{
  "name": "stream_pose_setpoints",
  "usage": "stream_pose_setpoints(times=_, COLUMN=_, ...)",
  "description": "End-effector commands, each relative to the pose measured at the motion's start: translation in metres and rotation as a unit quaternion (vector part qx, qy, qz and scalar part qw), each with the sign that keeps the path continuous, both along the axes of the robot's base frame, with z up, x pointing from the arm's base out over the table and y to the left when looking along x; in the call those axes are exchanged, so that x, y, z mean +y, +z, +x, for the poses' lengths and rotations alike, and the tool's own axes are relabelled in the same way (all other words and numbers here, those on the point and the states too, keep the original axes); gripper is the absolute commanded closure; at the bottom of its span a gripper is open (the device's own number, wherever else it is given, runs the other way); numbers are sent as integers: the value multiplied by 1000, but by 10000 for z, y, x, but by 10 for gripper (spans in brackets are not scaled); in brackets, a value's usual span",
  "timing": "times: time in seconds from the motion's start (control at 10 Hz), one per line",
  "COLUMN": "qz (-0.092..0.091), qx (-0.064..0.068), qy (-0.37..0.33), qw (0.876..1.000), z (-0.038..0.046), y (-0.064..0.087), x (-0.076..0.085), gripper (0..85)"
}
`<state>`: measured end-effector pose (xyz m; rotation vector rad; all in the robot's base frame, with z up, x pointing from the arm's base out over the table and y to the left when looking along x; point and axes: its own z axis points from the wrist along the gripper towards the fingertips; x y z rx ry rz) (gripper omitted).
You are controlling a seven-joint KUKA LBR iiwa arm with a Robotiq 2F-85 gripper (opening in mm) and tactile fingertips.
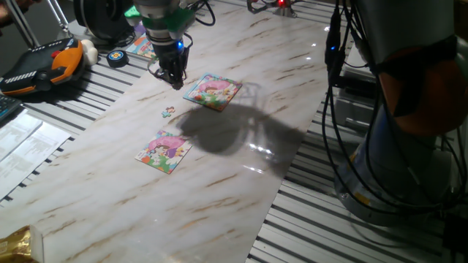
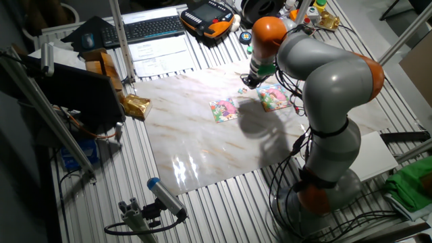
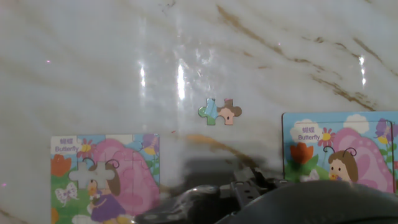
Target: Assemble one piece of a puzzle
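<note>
The piece (image 3: 221,112), small, knobbly and pinkish with green and blue, lies loose on the marble table between two butterfly puzzle boards. The left board (image 3: 124,168) has an empty piece-shaped gap in it. The right board (image 3: 336,146) is partly behind my hand. In the fixed view the piece (image 1: 169,112) lies a little in front of my gripper (image 1: 177,82), which hovers above the table beside the far board (image 1: 212,91). Its fingers taper together, shut on nothing. The near board (image 1: 164,150) lies closer to the front.
A black round disc (image 1: 116,58) and an orange-and-black handheld pendant (image 1: 40,66) sit at the table's back left. Papers (image 1: 22,142) lie on the left. Slatted metal surrounds the marble top (image 1: 219,190). The robot's base and cables (image 1: 409,109) stand on the right.
</note>
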<state>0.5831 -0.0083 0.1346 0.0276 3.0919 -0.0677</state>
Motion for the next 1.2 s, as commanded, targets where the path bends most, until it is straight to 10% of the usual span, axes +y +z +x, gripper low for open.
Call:
stream_pose_setpoints(times=0.0, qz=7, qx=-5, qy=-4, qw=1000, z=33, y=-55, x=-20, gripper=843)
stream_pose_setpoints(times=0.2, qz=8, qx=-4, qy=1, qw=1000, z=97, y=-182, x=6, gripper=837)
stream_pose_setpoints(times=0.6, qz=12, qx=-28, qy=-4, qw=1000, z=158, y=-460, x=54, gripper=323)
stream_pose_setpoints(times=1.1, qz=28, qx=-34, qy=-3, qw=999, z=284, y=-766, x=97, gripper=283)
